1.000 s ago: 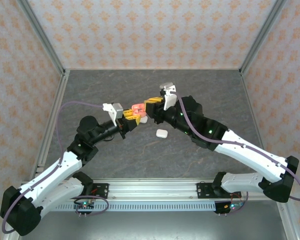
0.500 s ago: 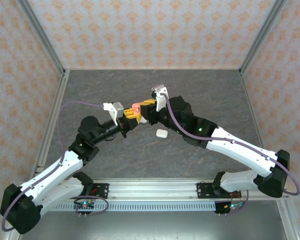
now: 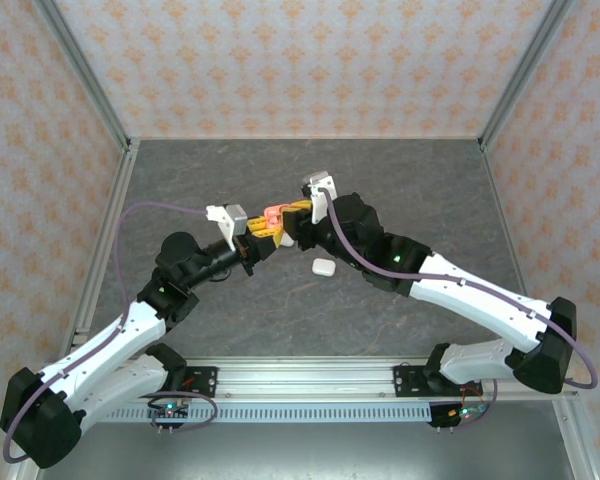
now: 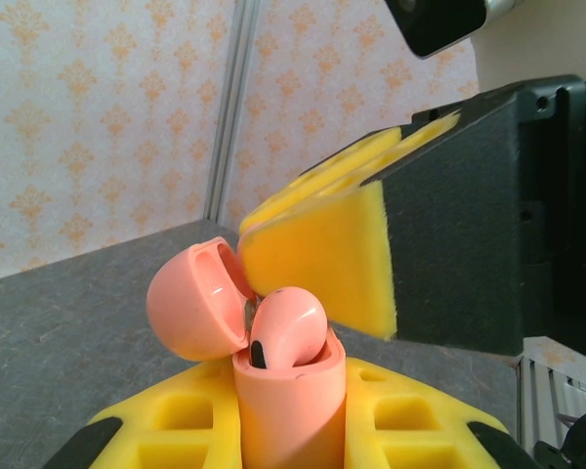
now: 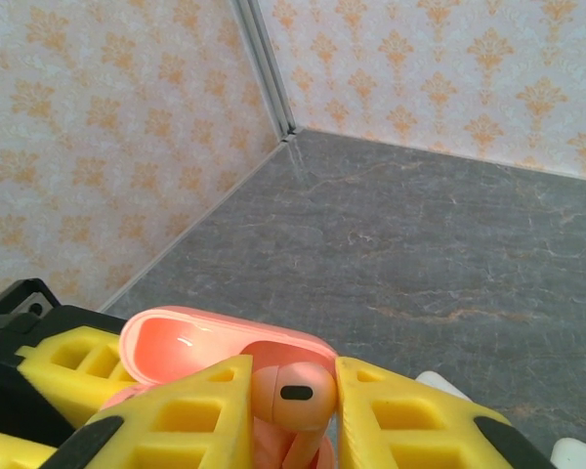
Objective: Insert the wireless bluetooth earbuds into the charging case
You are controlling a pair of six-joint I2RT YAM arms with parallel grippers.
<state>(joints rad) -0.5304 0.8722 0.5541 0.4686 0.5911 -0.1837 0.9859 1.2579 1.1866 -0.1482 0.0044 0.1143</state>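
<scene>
My left gripper [image 3: 261, 232] [image 4: 289, 435] is shut on a coral-red charging case [image 4: 288, 401] [image 3: 273, 216], held upright off the table with its lid [image 4: 190, 298] swung open. A coral-red earbud [image 4: 286, 330] stands in the case's mouth with its rounded head poking out. My right gripper [image 3: 289, 211] [image 5: 293, 405] meets the case from the right and is shut on a coral earbud [image 5: 293, 391], pinched between its yellow fingers [image 5: 176, 420], with the open lid [image 5: 200, 342] just behind. One right finger pad [image 4: 322, 254] hangs just over the case.
A small white case [image 3: 323, 266] lies on the grey table [image 3: 410, 180] below the grippers, and another white piece [image 3: 287, 239] sits beside the left fingers. White items [image 5: 439, 383] peek past the right fingers. Patterned walls enclose the table.
Over the last second my right gripper has moved left and closed in on the case held by the left gripper. In the last half second almost nothing has shifted.
</scene>
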